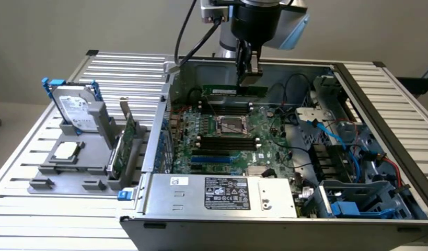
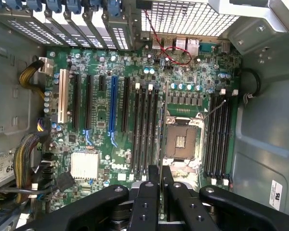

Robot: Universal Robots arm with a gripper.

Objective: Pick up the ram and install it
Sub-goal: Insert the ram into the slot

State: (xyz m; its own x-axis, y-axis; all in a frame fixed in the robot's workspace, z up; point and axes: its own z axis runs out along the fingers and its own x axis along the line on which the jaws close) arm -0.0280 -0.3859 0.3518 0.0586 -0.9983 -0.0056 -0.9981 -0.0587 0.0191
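The ram [image 1: 231,90], a narrow green stick, hangs level inside the open computer case above the far part of the motherboard [image 1: 273,149]. My gripper [image 1: 250,78] comes down from above and is shut on the stick near its middle. In the wrist view the fingers [image 2: 149,192] are pressed together, and the ram [image 2: 161,144] shows edge-on as a thin strip between them. It lies over the board between the black memory slots [image 2: 145,130] and the CPU socket [image 2: 180,139]. A second bank of slots [image 2: 219,134] lies on the socket's other side.
The case walls [image 1: 165,104] surround the board, with a power supply [image 1: 221,193] at the front and drive cages with cables [image 1: 346,157] on the exterior view's right. Outside the case, a grey fixture [image 1: 67,172] holds a hard drive [image 1: 78,112] and a green expansion card [image 1: 126,141].
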